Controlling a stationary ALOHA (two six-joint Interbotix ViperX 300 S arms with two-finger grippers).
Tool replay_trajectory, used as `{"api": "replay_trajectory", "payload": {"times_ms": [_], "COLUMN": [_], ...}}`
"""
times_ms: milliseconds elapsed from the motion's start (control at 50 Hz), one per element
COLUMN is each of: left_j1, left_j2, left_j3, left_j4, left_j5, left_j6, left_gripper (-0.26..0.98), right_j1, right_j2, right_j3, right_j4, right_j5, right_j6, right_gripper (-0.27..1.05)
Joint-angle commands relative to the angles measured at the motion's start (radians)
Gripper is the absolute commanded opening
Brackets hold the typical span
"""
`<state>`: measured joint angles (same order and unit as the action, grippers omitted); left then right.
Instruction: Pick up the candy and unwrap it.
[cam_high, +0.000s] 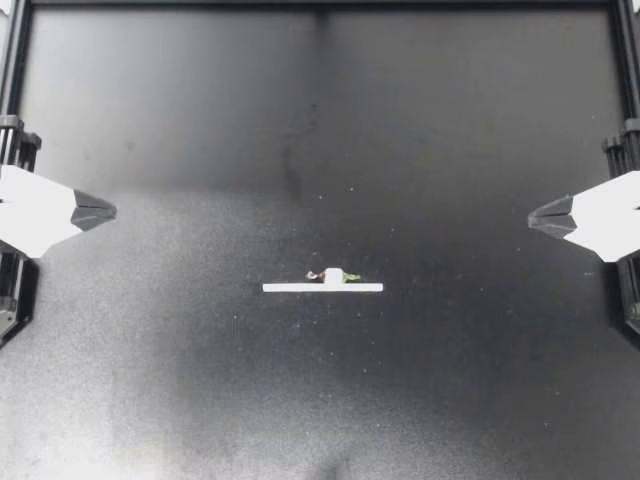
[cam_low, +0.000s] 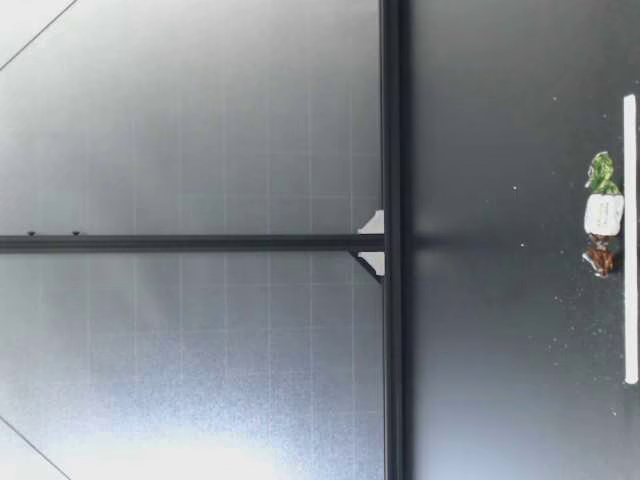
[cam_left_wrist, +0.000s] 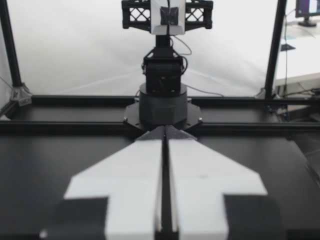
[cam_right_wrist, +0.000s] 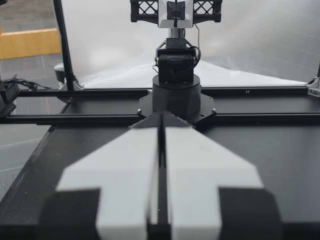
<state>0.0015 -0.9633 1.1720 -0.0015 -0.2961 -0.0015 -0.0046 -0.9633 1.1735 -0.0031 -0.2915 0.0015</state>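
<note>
My left gripper (cam_high: 108, 211), my right gripper (cam_high: 538, 216): fingers pressed together, empty, at opposite table (cam_high: 200, 150) sides. Candy (cam_high: 333, 276): wrapped, mid-table, just beside white strip (cam_high: 290, 288).

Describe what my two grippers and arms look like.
My left gripper and my right gripper match: white, flat, wedge-shaped fingers narrowing to dark grey pointed tips, with black blocks at their wide ends. In the left wrist view, my right arm's base is a black round column with thin cables beside it.
</note>
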Motion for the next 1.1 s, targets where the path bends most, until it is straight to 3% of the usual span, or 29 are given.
{"api": "replay_trajectory", "payload": {"times_ms": [0, 240, 420, 680, 840, 1080], "left_j1": [0.015, 0.015, 0.015, 0.015, 0.015, 0.015], "left_j2": [0.011, 0.018, 0.051, 0.095, 0.100, 0.101], "left_j3": [-0.008, 0.014, 0.037, 0.037, 0.037, 0.041], "left_j4": [-0.002, -0.002, -0.002, -0.003, -0.003, -0.002], "left_j5": [-0.017, -0.067, -0.086, -0.095, -0.104, -0.114], "left_j6": [0.008, 0.008, 0.008, 0.006, 0.006, 0.008], "left_gripper": [-0.10, -0.12, -0.12, -0.12, -0.12, -0.12], "right_j1": [-0.006, -0.006, -0.018, -0.049, -0.069, -0.078], "right_j2": [0.008, 0.100, 0.281, 0.557, 0.676, 0.881], "right_j3": [-0.012, -0.048, -0.110, -0.233, -0.310, -0.416], "right_j4": [-0.002, -0.002, -0.003, -0.003, -0.006, -0.006], "right_j5": [-0.012, -0.012, 0.020, 0.215, 0.313, 0.385], "right_j6": [-0.002, -0.005, -0.003, -0.003, -0.002, -0.002], "right_gripper": [-0.15, -0.15, -0.15, -0.09, 0.05, 0.48]}}
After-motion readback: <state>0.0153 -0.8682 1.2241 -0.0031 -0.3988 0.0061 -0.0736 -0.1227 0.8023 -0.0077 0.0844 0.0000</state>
